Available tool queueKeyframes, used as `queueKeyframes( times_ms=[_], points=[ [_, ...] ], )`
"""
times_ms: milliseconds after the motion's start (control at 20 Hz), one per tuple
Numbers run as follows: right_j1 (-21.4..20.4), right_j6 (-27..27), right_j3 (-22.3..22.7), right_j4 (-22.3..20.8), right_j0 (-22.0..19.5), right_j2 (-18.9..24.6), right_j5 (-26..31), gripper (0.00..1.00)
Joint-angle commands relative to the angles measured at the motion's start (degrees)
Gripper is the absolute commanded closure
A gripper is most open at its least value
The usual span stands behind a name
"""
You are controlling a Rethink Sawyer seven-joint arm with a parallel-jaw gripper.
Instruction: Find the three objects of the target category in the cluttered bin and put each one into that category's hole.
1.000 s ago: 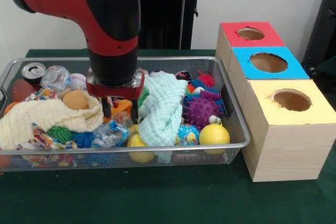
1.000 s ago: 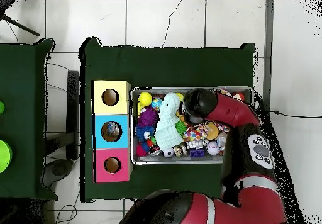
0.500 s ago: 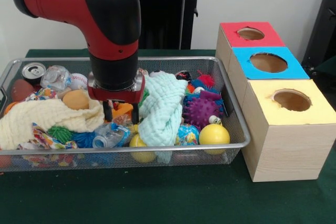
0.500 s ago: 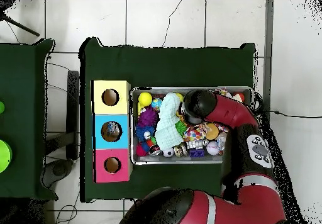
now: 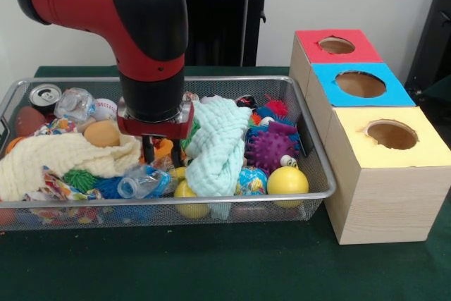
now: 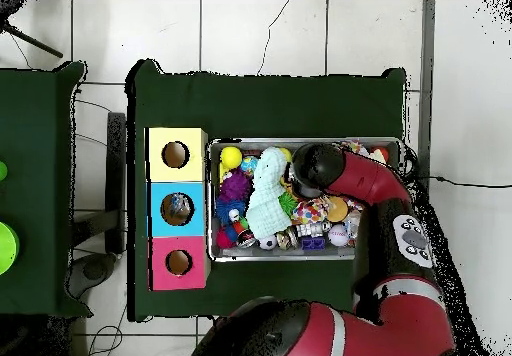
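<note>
A wire bin (image 5: 211, 201) is packed with toys, cloths and litter. My gripper (image 5: 161, 156) reaches down into its middle, between a cream cloth (image 5: 56, 156) and a mint cloth (image 5: 222, 139). Its two black fingers (image 5: 148, 151) stand narrowly apart, closing over the end of a plastic bottle. To the right stand three boxes with round holes: red (image 5: 310, 40), blue (image 5: 394, 93) and yellow (image 5: 394, 167). In the overhead view the arm's wrist (image 6: 310, 167) hides the gripper above the bin (image 6: 300, 258).
The crushed plastic bottle (image 5: 141, 182) lies with its end between the fingers. Nearby are a purple spiky ball (image 5: 271, 147), a yellow ball (image 5: 287, 180), a tan ball (image 5: 102, 134), a can (image 5: 45, 95) and a baseball (image 5: 105, 108).
The fingers have drawn closer together around the end of the plastic bottle. The wrist has shifted slightly; the bottle has nudged a little left.
</note>
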Motion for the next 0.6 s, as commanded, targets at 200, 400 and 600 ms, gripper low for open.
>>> queueKeyframes(
  times_ms=[200, 400, 600],
  points=[
    [0.84, 4.87, 3.09, 0.25, -1.37, 5.09, -2.96, 1.00],
    [1.02, 4.11, 3.35, 0.53, -2.14, 6.14, -3.51, 1.00],
    [-0.28, 4.16, 4.18, 0.35, -1.98, 5.98, -3.58, 1.00]
  ],
)
